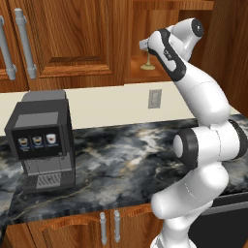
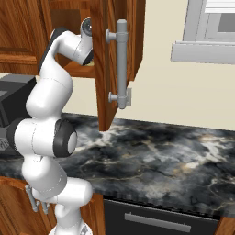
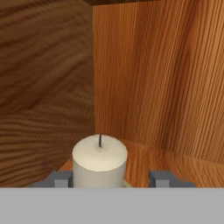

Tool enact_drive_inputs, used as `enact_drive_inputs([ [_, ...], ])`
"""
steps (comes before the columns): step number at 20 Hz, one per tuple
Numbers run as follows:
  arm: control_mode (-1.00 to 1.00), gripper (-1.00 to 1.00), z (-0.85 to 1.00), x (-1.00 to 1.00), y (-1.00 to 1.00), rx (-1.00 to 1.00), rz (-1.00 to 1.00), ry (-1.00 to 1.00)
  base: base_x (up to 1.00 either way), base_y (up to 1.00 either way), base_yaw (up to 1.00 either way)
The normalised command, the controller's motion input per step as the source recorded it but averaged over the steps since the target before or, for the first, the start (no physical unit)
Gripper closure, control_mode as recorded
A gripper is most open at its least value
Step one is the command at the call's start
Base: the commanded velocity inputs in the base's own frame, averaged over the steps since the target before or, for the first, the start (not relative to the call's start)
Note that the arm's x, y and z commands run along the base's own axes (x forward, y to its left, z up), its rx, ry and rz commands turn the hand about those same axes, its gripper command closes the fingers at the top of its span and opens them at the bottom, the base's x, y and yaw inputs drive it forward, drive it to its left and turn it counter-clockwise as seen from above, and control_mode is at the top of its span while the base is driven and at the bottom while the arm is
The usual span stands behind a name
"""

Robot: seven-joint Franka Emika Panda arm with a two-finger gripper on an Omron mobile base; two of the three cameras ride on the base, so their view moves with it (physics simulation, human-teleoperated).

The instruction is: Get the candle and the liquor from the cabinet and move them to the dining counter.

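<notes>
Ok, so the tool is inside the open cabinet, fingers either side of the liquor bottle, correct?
Not the liquor. The hand view shows the tool straddling the candle, cream with a dark wick, inside the cabinet. The rest stands: the fingers sit either side of it.

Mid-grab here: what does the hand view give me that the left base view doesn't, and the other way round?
Hand view: the candle close up, cream top and wick, with the fingers either side and a gap at the right one. Left base view: the coffee machine, worktop and wall outlet, plus the candle's round foot. Both: the candle standing inside the cabinet.
</notes>
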Motion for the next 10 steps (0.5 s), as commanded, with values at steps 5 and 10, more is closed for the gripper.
enact_drive_inputs([
  [5,-1.00,1.00,0.00,0.00,0.00,0.00,0.00,0.00,0.00,0.00,0.00],
  [10,-1.00,1.00,0.00,0.00,0.00,0.00,0.00,0.00,0.00,0.00,0.00],
])
